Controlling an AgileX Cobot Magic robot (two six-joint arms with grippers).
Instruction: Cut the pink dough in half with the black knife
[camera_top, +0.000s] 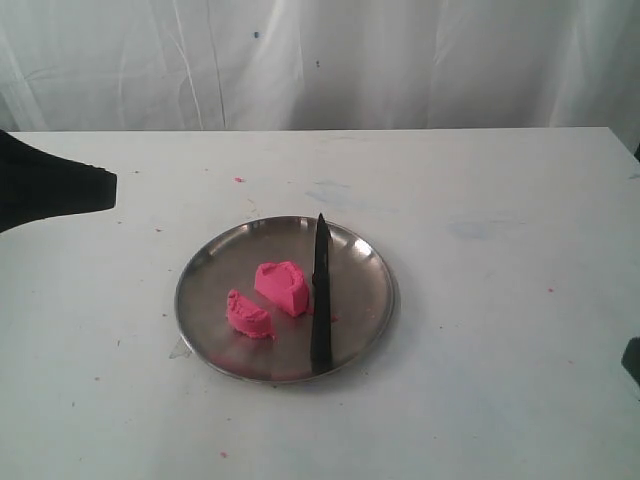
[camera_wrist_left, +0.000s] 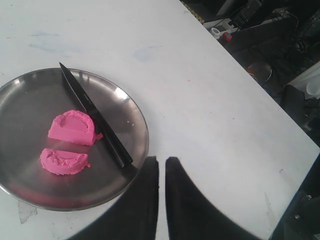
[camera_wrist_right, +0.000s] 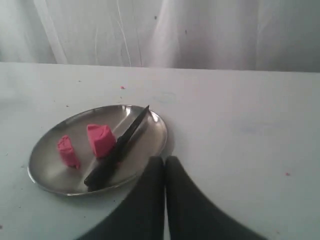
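Observation:
The pink dough lies in two chunks on a round steel plate (camera_top: 362, 285): a larger piece (camera_top: 283, 286) and a smaller one (camera_top: 247, 315), a little apart. Beside them the black knife (camera_top: 321, 295) rests flat on the plate, tip pointing to the back, with nothing holding it. My left gripper (camera_wrist_left: 161, 160) is slightly open and empty, hovering just off the plate's rim near the knife's handle end (camera_wrist_left: 120, 157). The right gripper (camera_wrist_right: 165, 160) is shut, well above the table. The exterior view shows the left arm's black tip (camera_top: 100, 190) and a bit of the right arm at the right edge.
Tiny pink crumbs (camera_top: 239, 180) dot the white table (camera_top: 480, 200). A white curtain (camera_top: 400, 60) hangs behind it. The left wrist view shows the table's edge (camera_wrist_left: 260, 90), with dark clutter (camera_wrist_left: 265, 30) past it. A small clear scrap (camera_top: 180, 350) sticks out beside the plate.

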